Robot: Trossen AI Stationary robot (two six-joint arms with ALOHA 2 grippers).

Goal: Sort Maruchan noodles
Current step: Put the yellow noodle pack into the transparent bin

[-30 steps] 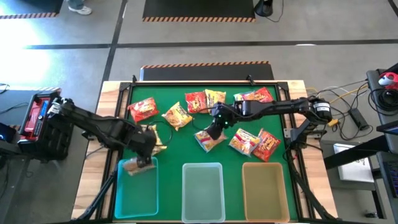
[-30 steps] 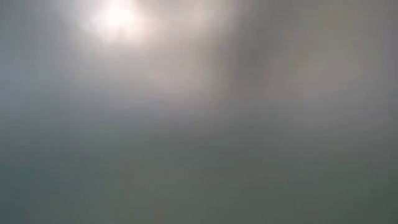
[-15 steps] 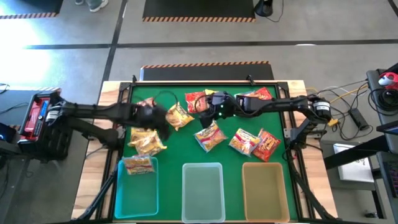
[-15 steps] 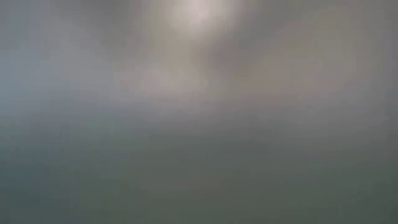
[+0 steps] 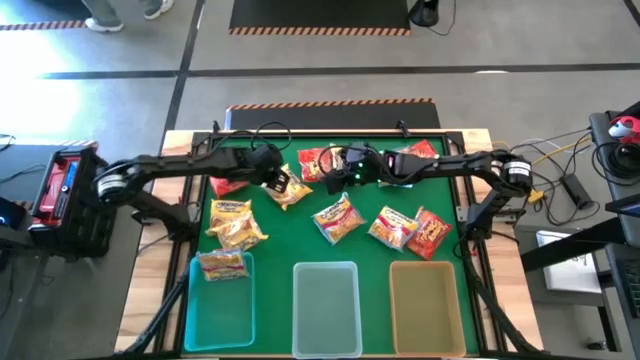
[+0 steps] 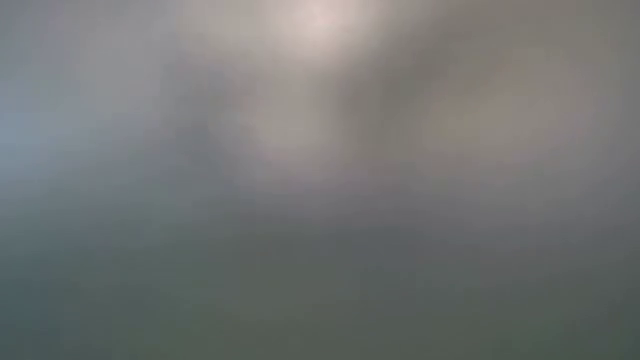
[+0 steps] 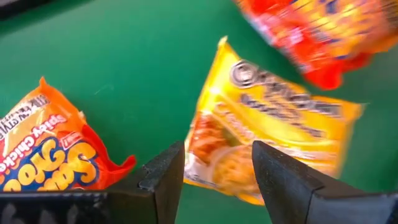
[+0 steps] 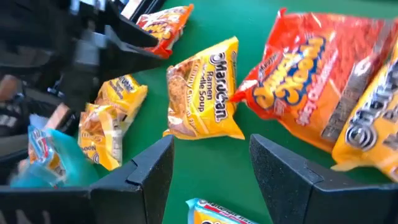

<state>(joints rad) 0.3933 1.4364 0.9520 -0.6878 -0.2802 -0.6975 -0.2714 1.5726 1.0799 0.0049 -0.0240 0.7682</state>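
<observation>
Waiting nearest are three bins, one packet already in the left one. Farther back, the left gripper hovers agape over a yellow packet: best straddle it squarely, avoiding the neighbouring red packet. Nearby, the right gripper hangs open, empty.

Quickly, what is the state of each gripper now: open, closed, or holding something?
Left gripper: open, holding nothing, above a yellow packet.
Right gripper: open, holding nothing.
</observation>
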